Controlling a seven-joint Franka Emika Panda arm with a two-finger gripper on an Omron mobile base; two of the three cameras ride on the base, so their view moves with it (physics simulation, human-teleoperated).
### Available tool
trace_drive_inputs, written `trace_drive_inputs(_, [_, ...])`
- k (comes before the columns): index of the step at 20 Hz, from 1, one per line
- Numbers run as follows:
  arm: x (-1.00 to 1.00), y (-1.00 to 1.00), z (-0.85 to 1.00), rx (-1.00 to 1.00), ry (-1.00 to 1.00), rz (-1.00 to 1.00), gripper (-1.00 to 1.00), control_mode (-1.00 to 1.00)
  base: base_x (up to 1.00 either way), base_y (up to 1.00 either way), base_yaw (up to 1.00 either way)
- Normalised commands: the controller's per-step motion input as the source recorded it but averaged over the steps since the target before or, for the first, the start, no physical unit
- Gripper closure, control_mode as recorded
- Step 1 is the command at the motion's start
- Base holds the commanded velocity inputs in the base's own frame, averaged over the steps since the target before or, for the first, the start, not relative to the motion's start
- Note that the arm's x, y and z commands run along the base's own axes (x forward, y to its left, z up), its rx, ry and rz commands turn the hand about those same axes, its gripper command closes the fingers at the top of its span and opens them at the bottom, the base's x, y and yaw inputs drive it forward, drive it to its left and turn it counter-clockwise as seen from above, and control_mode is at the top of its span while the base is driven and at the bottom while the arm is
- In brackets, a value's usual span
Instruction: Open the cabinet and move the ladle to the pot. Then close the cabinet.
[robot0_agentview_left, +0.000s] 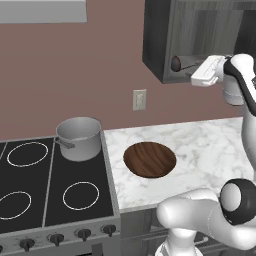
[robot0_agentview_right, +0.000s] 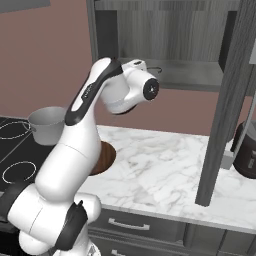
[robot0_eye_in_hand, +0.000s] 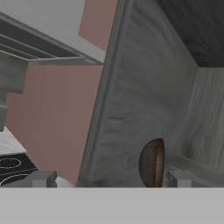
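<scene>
We are reaching into the open cabinet (robot0_agentview_left: 160, 45) with our gripper (robot0_eye_in_hand: 109, 179) spread wide, holding nothing. The ladle (robot0_eye_in_hand: 152, 162) is lying just beside one fingertip.

My arm (robot0_agentview_right: 75, 150) was glossy white, built of rounded, swollen segments with black bands at the joints. My wrist ended in a white cylinder capped with a large black disc.

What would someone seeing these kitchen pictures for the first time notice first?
The white arm reaching up into the open wall cabinet, its open hand right beside the brown ladle on the cabinet floor. Below, a silver pot sits at the back of the stove, with a round wooden disc on the marble counter next to it.
</scene>
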Motion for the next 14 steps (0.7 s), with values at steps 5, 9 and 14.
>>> trace_drive_inputs(5, [0.17, -0.03, -0.03, 0.0, 0.0, 0.01, -1.0, -1.0, 0.0, 0.0, 0.0])
trace_drive_inputs(9, [0.22, -0.01, -0.07, 0.0, 0.01, 0.01, -1.0, -1.0, 0.0, 0.0, 0.0])
trace_drive_inputs(14, [0.26, 0.0, -0.13, 0.0, 0.03, 0.01, -1.0, -1.0, 0.0, 0.0, 0.0])
